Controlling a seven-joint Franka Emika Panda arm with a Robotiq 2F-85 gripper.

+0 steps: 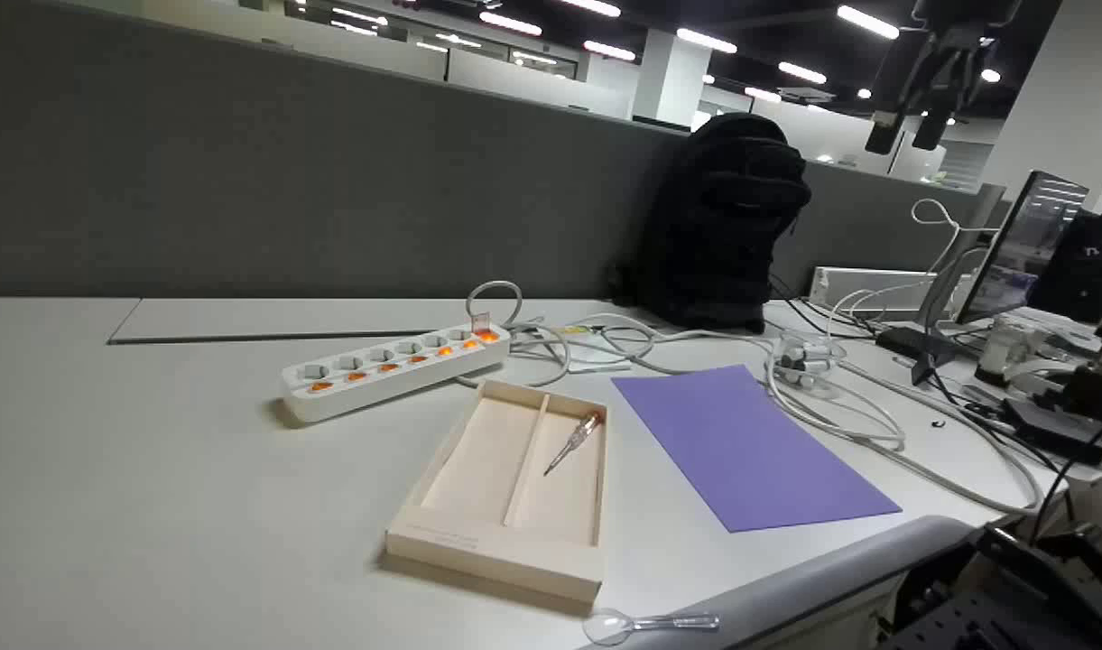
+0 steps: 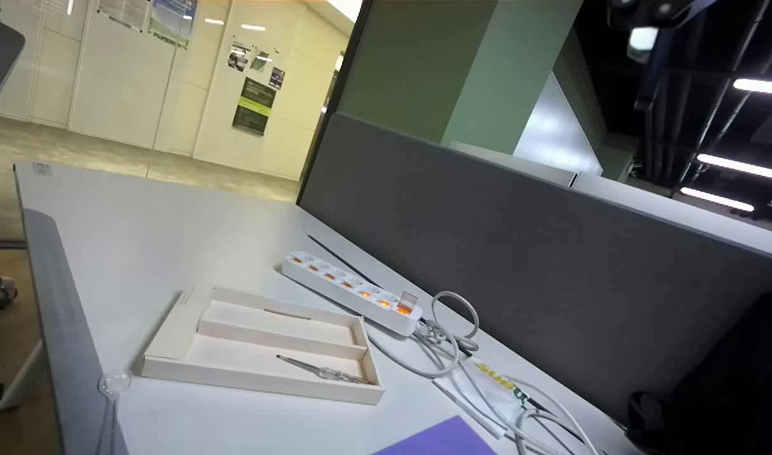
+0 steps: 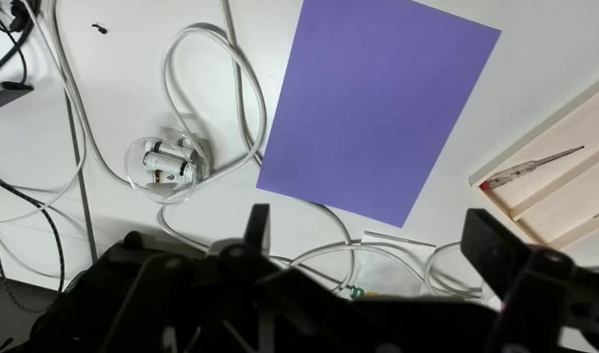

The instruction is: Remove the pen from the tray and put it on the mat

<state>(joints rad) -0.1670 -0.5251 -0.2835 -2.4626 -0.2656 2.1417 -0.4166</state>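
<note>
The pen, slim with a clear handle, a red end and a dark tip, lies in one compartment of the pale beige tray. The pen (image 1: 572,442) and tray (image 1: 492,552) show in both exterior views, here too the pen (image 2: 325,371) and tray (image 2: 253,378). In the wrist view the pen (image 3: 517,172) is at the right, its red end in a corner of the partly cut-off tray (image 3: 539,131). The purple mat (image 1: 749,447) lies flat beside the tray; it also shows in the wrist view (image 3: 377,108). My gripper (image 1: 904,143) is open and empty, high above the table; its fingers (image 3: 368,213) are wide apart.
A white power strip (image 1: 393,370) lies behind the tray. Loose cables (image 3: 250,88) and a clear cup of small bottles (image 3: 169,164) lie beside the mat. A black backpack (image 1: 731,226) stands against the grey partition (image 1: 334,171). A clear spoon (image 1: 650,623) lies near the front edge.
</note>
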